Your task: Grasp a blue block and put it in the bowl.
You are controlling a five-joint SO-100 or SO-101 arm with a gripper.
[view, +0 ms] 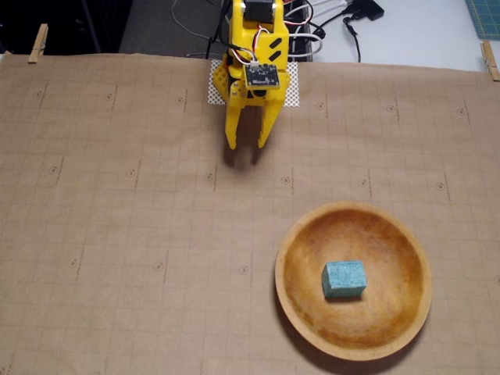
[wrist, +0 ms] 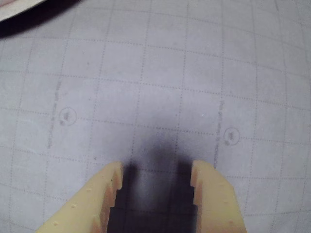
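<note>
**Block in the bowl, arm parked clear**

The blue block [view: 344,279] lay inside the bowl [view: 293,254] at the lower right of the fixed view, resting near the bowl's middle. The gripper [view: 248,144] hung at the upper centre of that frame, well apart from the bowl, its fingers spread with nothing between them. By these frames the placing looked done; what remained was likely only to park the arm, best kept high and away from the rim so nothing got nudged.

The wrist view showed what the fixed view could not: the gap between the fingertips [wrist: 114,170] was empty over gridded paper [wrist: 160,82]. A pale curved edge at its upper left was perhaps the bowl's rim. Block and bowl interior appeared only in the fixed view.
</note>
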